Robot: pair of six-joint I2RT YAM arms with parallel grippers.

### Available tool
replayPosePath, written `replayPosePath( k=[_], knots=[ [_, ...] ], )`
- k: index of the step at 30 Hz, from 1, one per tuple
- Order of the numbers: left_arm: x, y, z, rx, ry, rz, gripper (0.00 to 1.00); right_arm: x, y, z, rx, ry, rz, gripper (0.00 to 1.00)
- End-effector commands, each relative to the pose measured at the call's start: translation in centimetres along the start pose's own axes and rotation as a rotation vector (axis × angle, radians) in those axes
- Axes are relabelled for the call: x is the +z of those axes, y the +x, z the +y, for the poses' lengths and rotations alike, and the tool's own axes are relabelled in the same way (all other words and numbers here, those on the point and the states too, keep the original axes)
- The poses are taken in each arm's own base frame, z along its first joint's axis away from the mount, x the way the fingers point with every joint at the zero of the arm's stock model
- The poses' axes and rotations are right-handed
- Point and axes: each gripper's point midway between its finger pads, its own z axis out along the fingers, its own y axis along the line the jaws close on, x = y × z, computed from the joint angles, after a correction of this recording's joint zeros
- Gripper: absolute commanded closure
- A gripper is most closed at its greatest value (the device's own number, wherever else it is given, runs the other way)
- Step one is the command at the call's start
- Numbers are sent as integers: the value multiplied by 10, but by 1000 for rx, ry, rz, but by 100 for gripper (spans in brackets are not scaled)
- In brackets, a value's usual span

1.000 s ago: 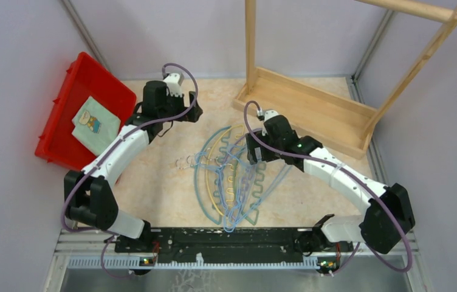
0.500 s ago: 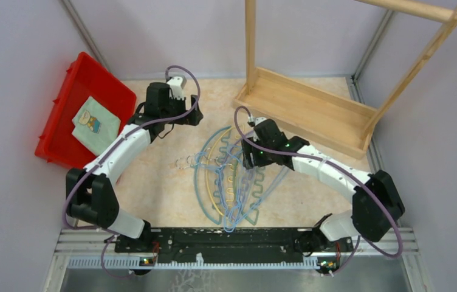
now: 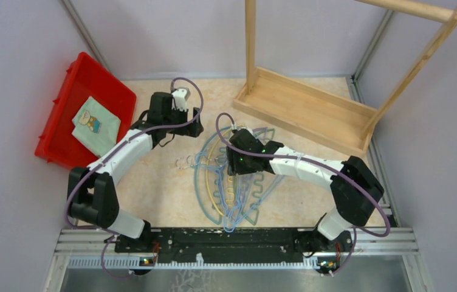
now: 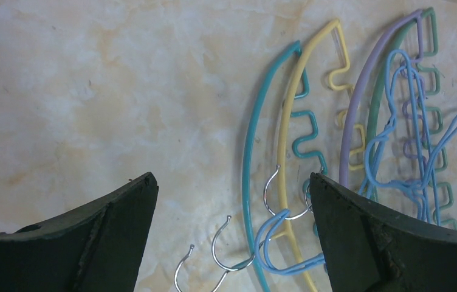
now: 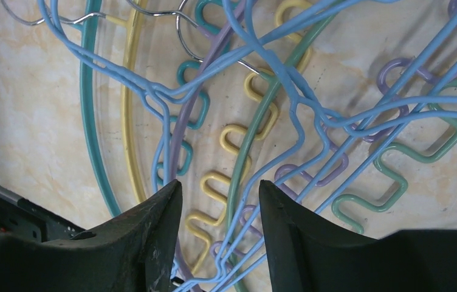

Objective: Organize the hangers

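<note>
Pale lilac walls [image 3: 25, 36] — beige marbled tabletop [image 3: 153, 182] (wooden rack [image 3: 311, 109] at right)

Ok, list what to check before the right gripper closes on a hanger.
1. Right gripper open: ok, jaws apart, holding nothing.
2. Right gripper over the hanger pile: ok.
3. Only one hanger between its jaws: not ok; the yellow hanger, purple hanger and light-blue wire hangers all cross there.
4. Metal hooks free of each other: not ok, a blue wire loops through them.
5. Left gripper open, holding nothing: ok.
6. Right gripper's height above the pile: cannot tell.
</note>
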Motion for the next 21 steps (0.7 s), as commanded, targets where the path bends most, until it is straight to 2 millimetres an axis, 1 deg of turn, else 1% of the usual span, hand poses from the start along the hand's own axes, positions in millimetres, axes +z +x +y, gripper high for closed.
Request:
replayPosePath(
  k=[1, 8, 12, 15, 21],
  knots=[
    [-13, -4, -13, 5, 57, -44, 1, -1, -16, 7, 81, 32, -79, 51],
    [-13, 4, -15, 17, 74, -34, 1, 1, -14, 8, 114, 73, -86, 53],
    [-14, 9, -17, 8, 86, -25, 1, -7, -12, 2, 115, 136, -99, 54],
    [-15, 12, -18, 3, 91, -23, 1, -10, -8, -2, 137, 147, -108, 54],
    [-14, 15, -19, -5, 96, -16, 1, 2, 3, -4, 137, 143, -77, 54]
  ],
)
